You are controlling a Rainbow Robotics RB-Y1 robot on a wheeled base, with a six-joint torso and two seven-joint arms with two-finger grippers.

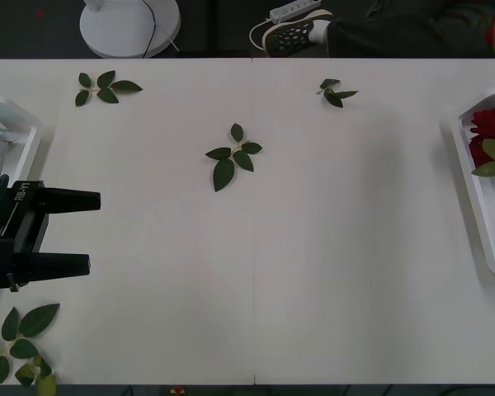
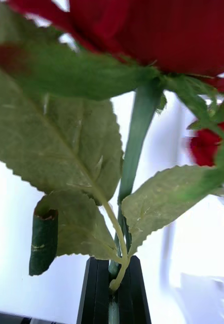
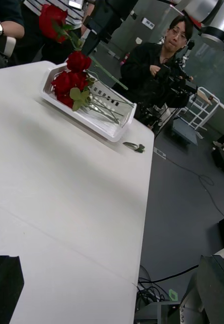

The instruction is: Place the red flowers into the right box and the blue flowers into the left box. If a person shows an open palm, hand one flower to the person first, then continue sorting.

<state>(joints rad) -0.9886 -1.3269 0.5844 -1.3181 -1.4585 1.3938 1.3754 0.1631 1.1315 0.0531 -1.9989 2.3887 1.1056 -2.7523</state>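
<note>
**A:** Start with the front view. How far along does the sorting look?

**B:** Nearly done, I'd judge. The tabletop (image 1: 313, 247) carries no flowers, just four loose leaf sprigs (image 1: 233, 157). The right box (image 1: 488, 231) at the right edge holds red flowers (image 1: 488, 132); I can make out two or three blooms there. The left box (image 1: 21, 136) peeks in at the left edge, and its contents are too cut off to tell, so I can't confirm any blue flowers. The left end effector (image 1: 87, 233) hovers empty near the left edge, its black fingers spread apart.

**A:** And the right wrist view?

**B:** The right end effector (image 2: 112, 286) has its fingers closed on the green stem of one red rose (image 2: 157, 30), bloom overhead, with another red bloom beyond.

**A:** Left wrist view?

**B:** Across the tabletop, the right box has about three red blooms lying in it, and one more rose is held above its far end. That one still needs setting down, I'd say.
</note>
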